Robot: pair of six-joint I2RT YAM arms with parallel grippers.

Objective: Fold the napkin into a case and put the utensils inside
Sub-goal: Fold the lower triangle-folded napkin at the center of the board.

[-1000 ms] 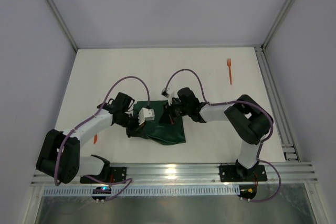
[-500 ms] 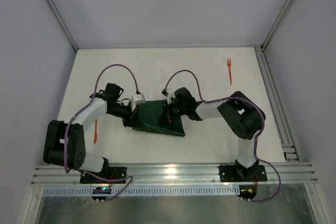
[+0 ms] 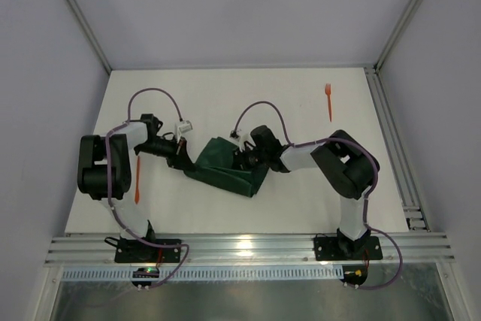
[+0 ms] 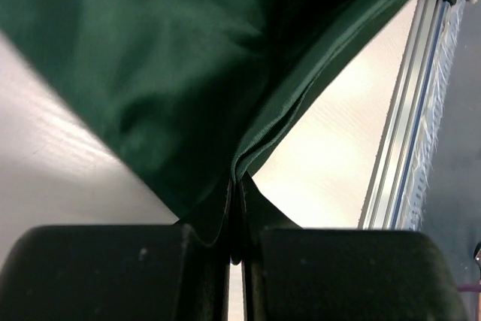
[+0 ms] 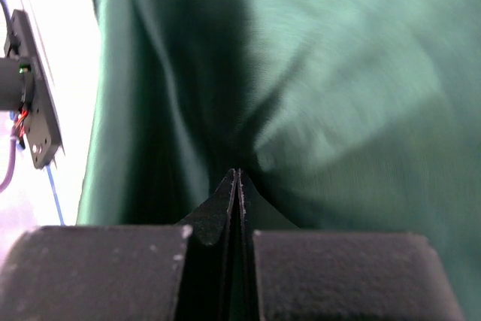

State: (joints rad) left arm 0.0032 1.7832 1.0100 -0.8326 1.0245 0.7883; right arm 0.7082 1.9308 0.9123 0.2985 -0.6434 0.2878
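Two claws share the napkin [image 3: 225, 169], which lies as a bunched, slanted wedge just below the middle of the overhead frame. The left claw [image 3: 183, 158] is pressed together on the cloth's left corner. Its wrist view shows a hemmed fold nipped between the fingers [image 4: 113, 268], with pale surface showing past the cloth on both sides. The right claw [image 3: 244, 160] presses down on the napkin well inside its edges, the cloth gathering into creases at the fingers [image 5: 338, 276].

We judge this to be the folding step: the cloth shows no narrow folded shape yet, and neither utensil is in it. The next move calls for the left claw to carry its pinched edge across, keep the cloth taut so the crease runs straight, and lay it flat before letting go.

The orange fork [image 3: 328, 101] lies well apart at the upper right, near the right-hand rail [image 3: 387, 133]. The other orange utensil [image 3: 137, 183] lies at the left, just beside the left arm. The white surface [image 3: 225, 103] above the napkin offers the most room; the front rail [image 3: 248, 244] at the bottom is closer.
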